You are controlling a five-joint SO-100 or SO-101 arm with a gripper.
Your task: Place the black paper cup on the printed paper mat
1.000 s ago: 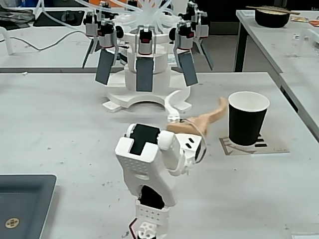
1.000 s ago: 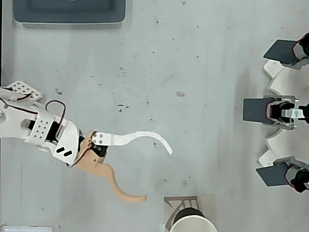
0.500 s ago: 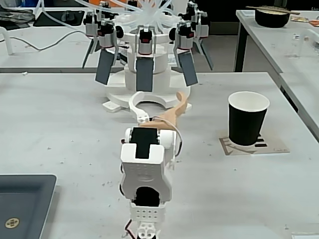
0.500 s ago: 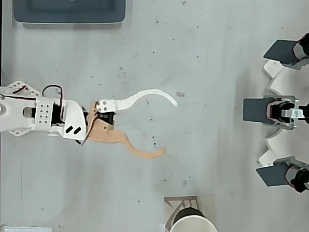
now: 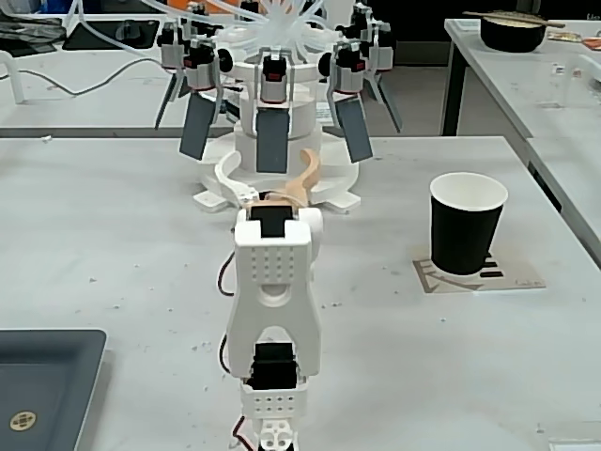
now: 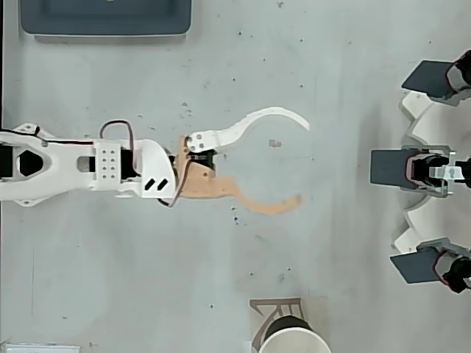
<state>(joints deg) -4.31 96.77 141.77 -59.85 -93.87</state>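
Observation:
The black paper cup (image 5: 465, 235) stands upright on the printed paper mat (image 5: 512, 274) at the right of the table in the fixed view. In the overhead view the cup (image 6: 294, 341) and the mat (image 6: 266, 307) are cut off by the bottom edge. My gripper (image 6: 304, 162) is open at mid-table, its white and tan fingers spread wide with nothing between them. It is well apart from the cup. In the fixed view both fingers show clearly beyond my own arm.
A dark grey tray (image 5: 47, 376) sits at the near left corner, also seen in the overhead view (image 6: 107, 18). A white rig with several grey paddles (image 5: 272, 122) stands just beyond the gripper. A black bowl (image 5: 512, 33) rests on another table at the back right.

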